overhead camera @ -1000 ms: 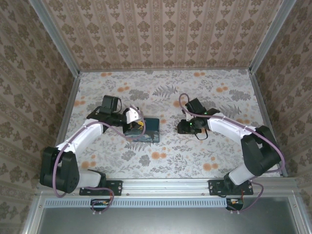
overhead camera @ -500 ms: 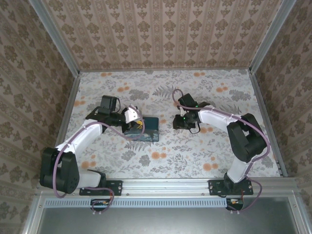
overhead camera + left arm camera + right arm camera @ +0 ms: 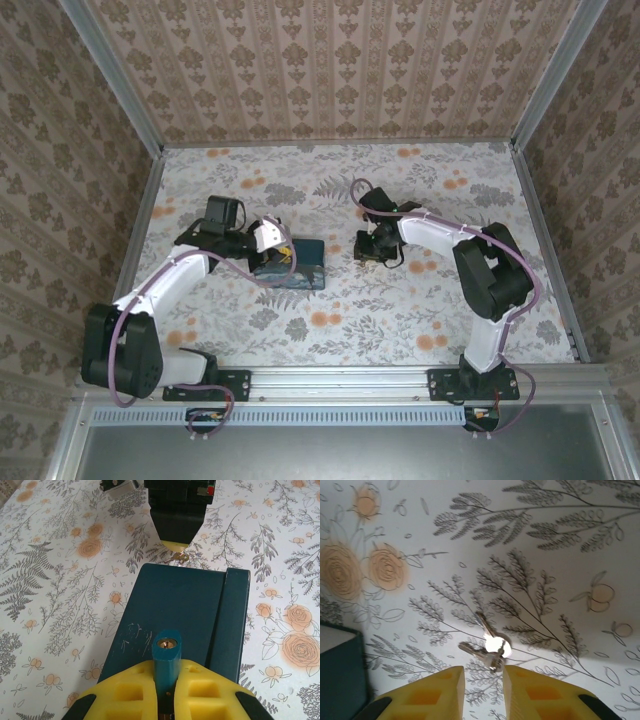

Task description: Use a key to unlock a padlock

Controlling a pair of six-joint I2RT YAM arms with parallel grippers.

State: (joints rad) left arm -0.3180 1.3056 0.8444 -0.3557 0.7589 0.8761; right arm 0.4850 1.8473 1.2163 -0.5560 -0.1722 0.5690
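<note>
left arm base: bolted at the near edge, left side; the elbow swings out left and the white forearm reaches forward and right to the box.
left gripper (image 3: 167,675): yellow fingers clamped tight on the padlock, nothing else between them; in the top view it sits at the left end of the box (image 3: 276,255).
padlock (image 3: 167,652): small teal body pinched between the left fingers. Its brass keyhole end sticks out past the fingertips, facing up and away. It is over the near part of the box; whether it touches the lid, cannot tell. The shackle is hidden inside the grip.
box (image 3: 185,600): dark blue, flat and rectangular, lying on the table with a raised strip along its right side and light scratches on the lid near the padlock.
table (image 3: 330,320): white cloth with a grey fern and orange flower print.
right arm base: near edge, right side; the upper arm rises, and the forearm reaches left toward mid-table with the wrist tipped down.
right gripper (image 3: 483,680): narrow gap between the yellow fingers, nothing in it; the tips are low over the cloth, just to the right of the box.
keys (image 3: 487,647): two small metal keys together, flat on the cloth just ahead of the right fingertips, not gripped.
walls (image 3: 330,70): beige patterned wallpaper behind and at both sides.
</note>
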